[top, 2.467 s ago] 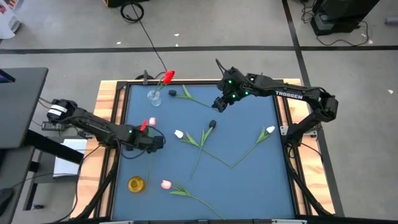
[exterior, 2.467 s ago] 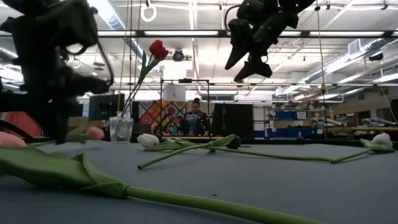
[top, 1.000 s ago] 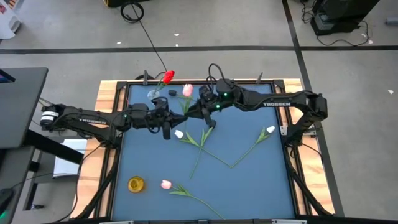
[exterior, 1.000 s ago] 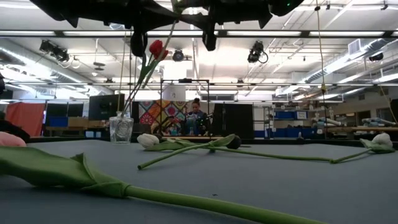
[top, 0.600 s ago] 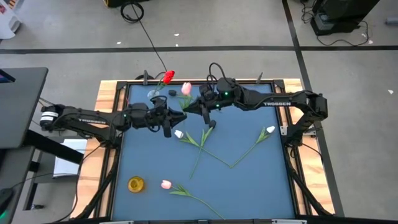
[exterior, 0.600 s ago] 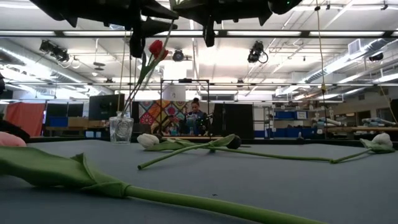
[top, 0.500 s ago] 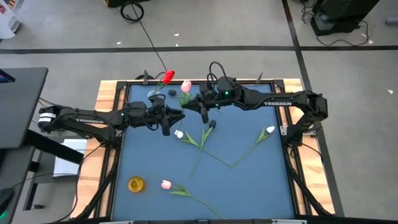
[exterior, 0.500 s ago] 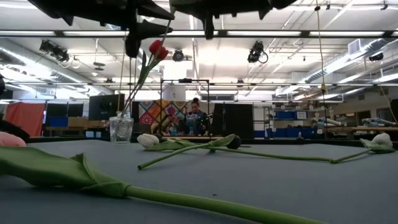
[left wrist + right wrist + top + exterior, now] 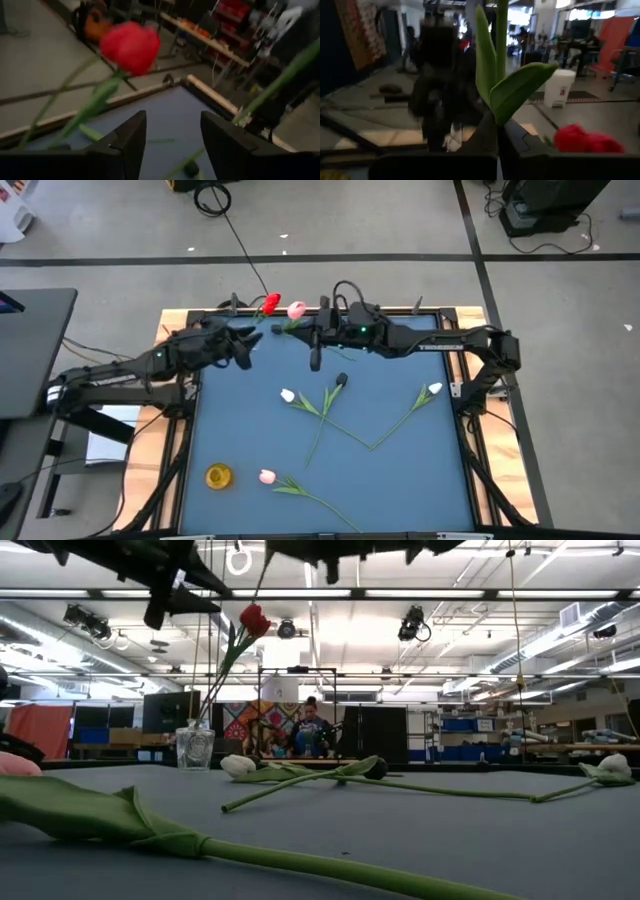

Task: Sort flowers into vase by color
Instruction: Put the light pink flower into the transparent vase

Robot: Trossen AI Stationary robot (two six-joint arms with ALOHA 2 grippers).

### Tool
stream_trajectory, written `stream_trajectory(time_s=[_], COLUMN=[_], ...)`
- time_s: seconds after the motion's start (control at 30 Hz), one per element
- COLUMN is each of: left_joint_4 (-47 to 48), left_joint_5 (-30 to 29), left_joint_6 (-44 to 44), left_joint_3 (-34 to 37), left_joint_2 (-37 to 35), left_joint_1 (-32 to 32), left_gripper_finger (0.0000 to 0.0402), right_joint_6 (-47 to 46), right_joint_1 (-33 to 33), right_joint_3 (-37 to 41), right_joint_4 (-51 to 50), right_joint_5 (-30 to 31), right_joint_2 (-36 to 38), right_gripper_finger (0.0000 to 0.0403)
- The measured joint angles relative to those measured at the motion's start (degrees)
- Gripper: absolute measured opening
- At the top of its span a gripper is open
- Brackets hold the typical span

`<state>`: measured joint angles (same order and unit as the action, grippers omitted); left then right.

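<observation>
My right gripper (image 9: 315,345) hangs above the table's far middle, shut on a pink tulip whose head (image 9: 296,310) shows next to the red one. That red tulip (image 9: 270,303) stands with its stem in a clear glass vase (image 9: 248,333) at the far left. My left gripper (image 9: 243,346) is open and holds nothing. It hangs near the vase and faces the red head (image 9: 130,45). A yellow vase (image 9: 218,475) stands near left. My right gripper pinches the pink tulip's green stem (image 9: 498,114) between its two fingers, just below the leaves. The fingers lie level, coming from the table's right, across the stem. The tulip is lifted clear of the table and rises from the fingers, its head out of the wrist view.
On the blue mat lie a white tulip (image 9: 288,395), a dark tulip (image 9: 342,380), another white tulip (image 9: 434,389) at the right and a pink tulip (image 9: 267,476) by the yellow vase. Their long stems cross the mat's middle. A person stands far behind the table (image 9: 313,725).
My left gripper has opened, let go of the pink tulip's stem and drawn back toward the table's far left corner. My right gripper has shut on the stem, rolled and risen a little. The pink head has shifted toward the far edge, close to the red tulip.
</observation>
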<state>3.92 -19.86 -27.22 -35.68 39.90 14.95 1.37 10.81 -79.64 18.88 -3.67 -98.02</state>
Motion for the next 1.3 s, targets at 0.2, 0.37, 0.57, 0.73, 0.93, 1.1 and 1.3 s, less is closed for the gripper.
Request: stream_trajectory(time_s=[0.2,0.37,0.57,0.73,0.93,1.1,1.3], left_joint_4=[1.0,9.6,15.3,15.4,15.8,15.9,16.1], left_joint_5=[-0.1,-0.1,-0.1,-2.0,-2.5,-2.5,-3.1], left_joint_6=[0.9,0.5,-2.0,-1.8,-1.7,-1.7,-1.8], left_joint_3=[-0.1,0.0,0.0,0.0,0.0,0.0,0.0], left_joint_2=[-5.9,-9.5,-11.2,-11.1,-11.1,-11.1,-11.1], left_joint_1=[2.3,4.1,4.7,4.8,4.8,4.8,4.8], left_gripper_finger=[0.019,0.0188,0.0188,0.0188,0.0188,0.0188,0.0188], right_joint_6=[1.7,5.4,7.9,8.4,8.4,6.4,6.3], right_joint_1=[0.2,0.3,0.5,2.7,5.7,7.4,7.4], right_joint_3=[-5.9,-13.4,-20.7,-23.7,-24.0,-25.7,-30.5], right_joint_4=[-0.1,-2.7,-3.8,-3.9,0.5,1.2,-0.6], right_joint_5=[-0.4,-0.9,-0.6,-0.6,0.4,-0.8,-2.3], right_joint_2=[-8.9,-15.0,-21.2,-23.0,-22.9,-24.0,-28.6], right_gripper_finger=[0.0003,0.0003,0.0003,0.0003,0.0003,0.0003,0.0003])
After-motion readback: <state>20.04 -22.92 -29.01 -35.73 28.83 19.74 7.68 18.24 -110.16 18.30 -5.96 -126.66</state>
